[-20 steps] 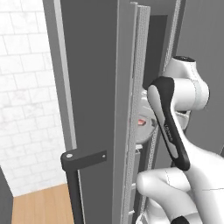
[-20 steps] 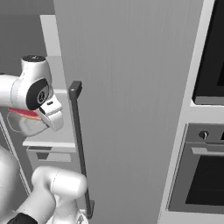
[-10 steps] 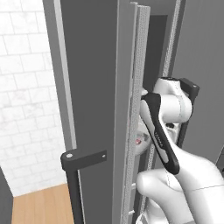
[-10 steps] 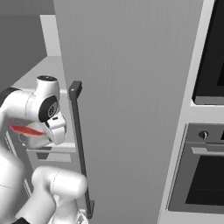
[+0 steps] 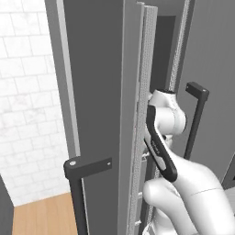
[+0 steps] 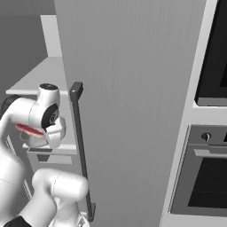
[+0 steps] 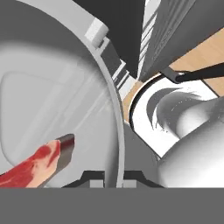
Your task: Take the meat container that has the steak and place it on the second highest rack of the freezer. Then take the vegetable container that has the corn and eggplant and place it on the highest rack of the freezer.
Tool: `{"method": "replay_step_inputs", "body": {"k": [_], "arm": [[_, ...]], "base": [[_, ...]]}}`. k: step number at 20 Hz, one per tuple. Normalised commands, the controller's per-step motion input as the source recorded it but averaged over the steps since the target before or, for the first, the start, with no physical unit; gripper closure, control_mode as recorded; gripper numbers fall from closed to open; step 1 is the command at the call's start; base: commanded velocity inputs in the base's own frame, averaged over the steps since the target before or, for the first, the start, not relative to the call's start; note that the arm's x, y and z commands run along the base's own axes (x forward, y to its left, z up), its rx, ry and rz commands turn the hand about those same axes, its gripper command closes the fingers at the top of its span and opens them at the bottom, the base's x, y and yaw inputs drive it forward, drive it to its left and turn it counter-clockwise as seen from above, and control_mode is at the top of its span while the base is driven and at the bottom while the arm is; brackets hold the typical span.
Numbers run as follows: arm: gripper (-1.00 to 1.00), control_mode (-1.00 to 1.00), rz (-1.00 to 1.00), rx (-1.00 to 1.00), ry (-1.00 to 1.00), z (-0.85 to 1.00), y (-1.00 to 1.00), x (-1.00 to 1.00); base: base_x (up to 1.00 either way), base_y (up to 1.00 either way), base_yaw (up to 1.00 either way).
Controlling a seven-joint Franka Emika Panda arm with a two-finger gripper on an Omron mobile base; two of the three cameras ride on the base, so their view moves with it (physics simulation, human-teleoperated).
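The risk, as I judged it, was a knock: the meat container (image 7: 52,96) sat wide on the hand, and the freezer (image 6: 133,102) door edge stood close beside it, so a clipped rim could have tilted the tray and slid the steak (image 7: 37,164) off. The gripper (image 7: 109,177) was clamped on the container's broad rim, which ran up between its fingertips. Most of the tray spread away to one side of the fingers, the steak lying in it close beside the grip.
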Motion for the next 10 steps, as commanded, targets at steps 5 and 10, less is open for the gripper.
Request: {"method": "replay_step_inputs", "body": {"k": [5,10], "arm": [[1.00,-1.00,-0.15,0.00,0.00,-0.26,0.25,0.81],[1.00,-1.00,-0.08,0.01,0.00,-0.40,0.00,0.72]], "base": [[0.00,0.00,0.00],[0.00,0.00,0.00]]}}
